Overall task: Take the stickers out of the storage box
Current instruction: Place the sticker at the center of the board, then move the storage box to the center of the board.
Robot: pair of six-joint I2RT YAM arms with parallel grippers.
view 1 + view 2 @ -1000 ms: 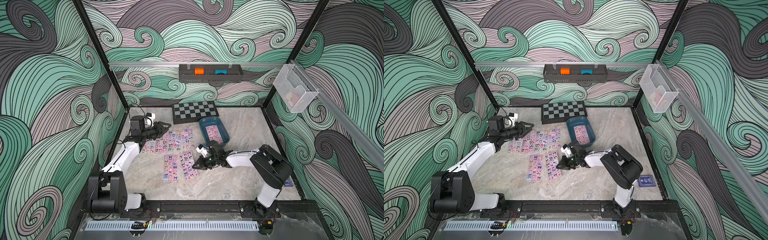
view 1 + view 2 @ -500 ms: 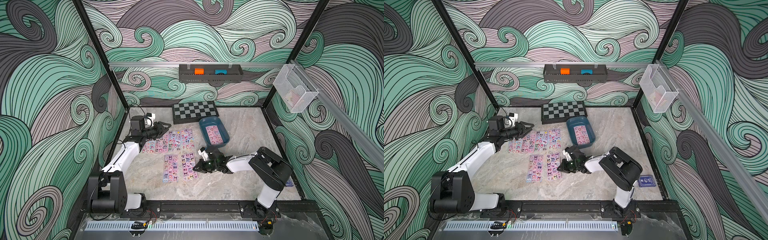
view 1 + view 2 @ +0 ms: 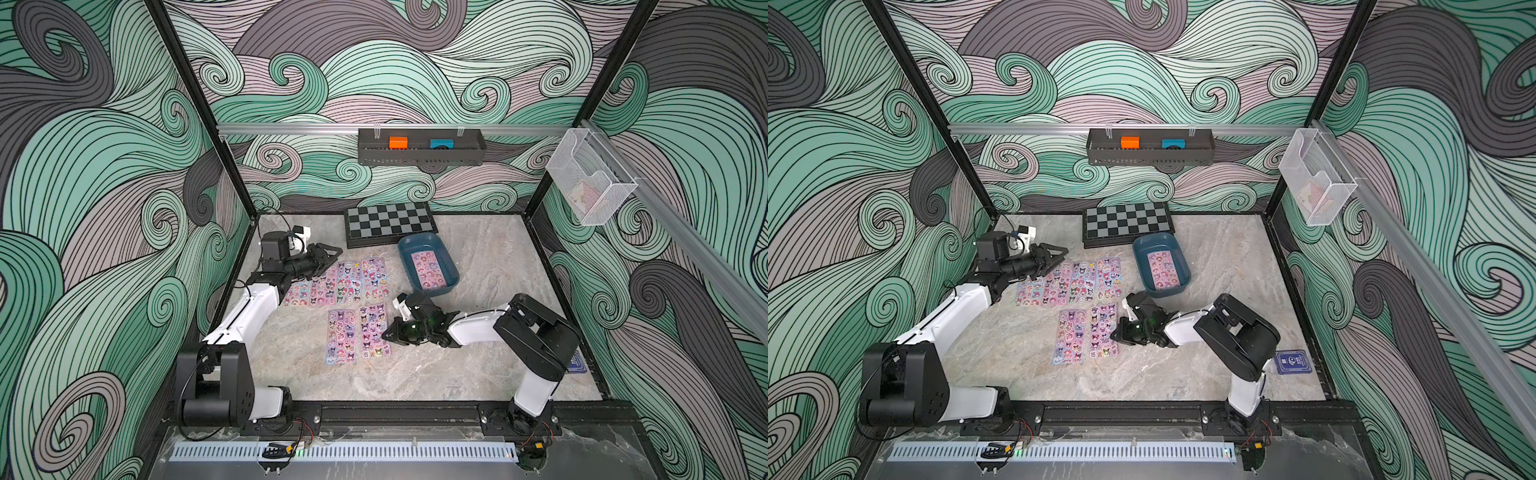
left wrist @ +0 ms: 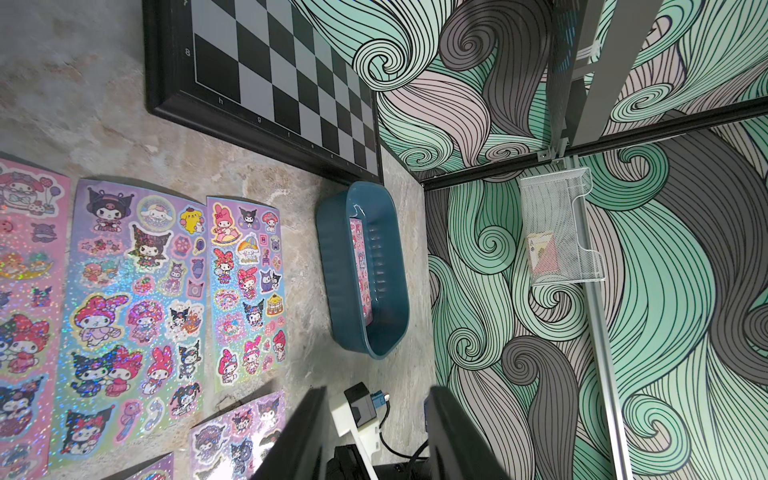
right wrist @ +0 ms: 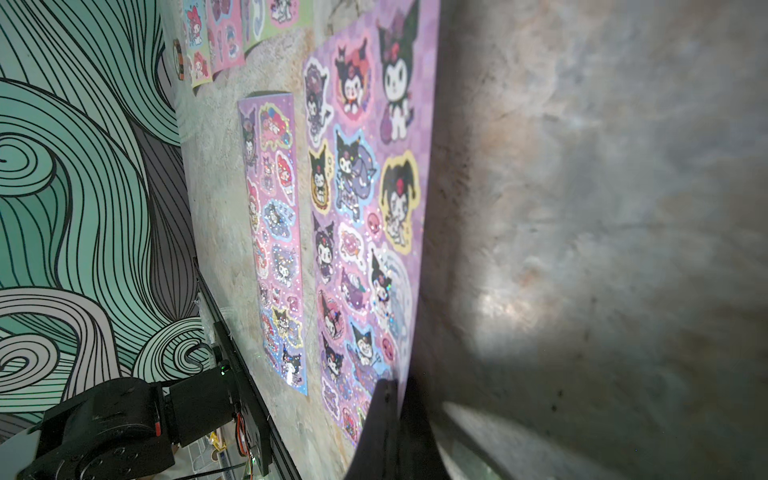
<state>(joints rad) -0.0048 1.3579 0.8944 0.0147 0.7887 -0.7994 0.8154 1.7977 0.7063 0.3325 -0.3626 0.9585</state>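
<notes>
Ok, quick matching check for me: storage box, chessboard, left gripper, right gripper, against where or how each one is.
1 storage box
2 chessboard
3 left gripper
4 right gripper

A fingers shut on the edge of a purple sheet
B against the back wall
C fingers apart, holding nothing
D has a pink sheet inside

Pairs: 1-D, 2-B, 3-C, 4-A.

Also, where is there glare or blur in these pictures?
Right wrist view: the bare table near the lens is soft, with one bright patch and dark shadow by the jaws. Left wrist view: the stickers glitter with small sparkles but stay sharp. Both top views: evenly lit, crisp.
</notes>
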